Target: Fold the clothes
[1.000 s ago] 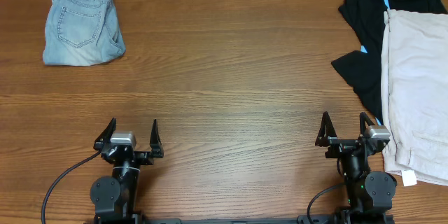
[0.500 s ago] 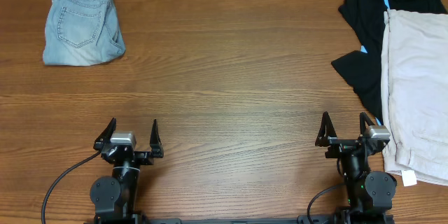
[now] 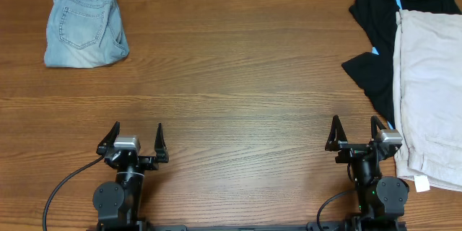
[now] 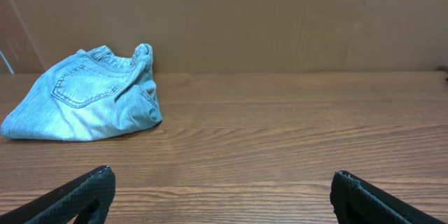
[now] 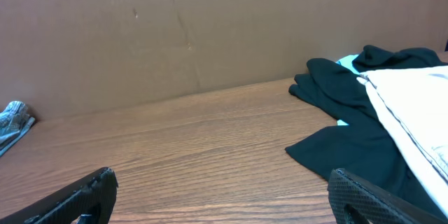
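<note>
Your left gripper [image 3: 137,126] and right gripper [image 3: 354,120] sat spread, empty — shorts [image 3: 85,23] well apart. The black garment [image 3: 375,72] lay near the right one — you could have grabbed it instead.

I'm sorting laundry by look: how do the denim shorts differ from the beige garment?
The denim shorts are faded blue; the beige garment is cream. The shorts lie in a compact bundle, far left, alone; the beige garment spreads long at the right, overlapping a black garment. Both rest on the table.
</note>
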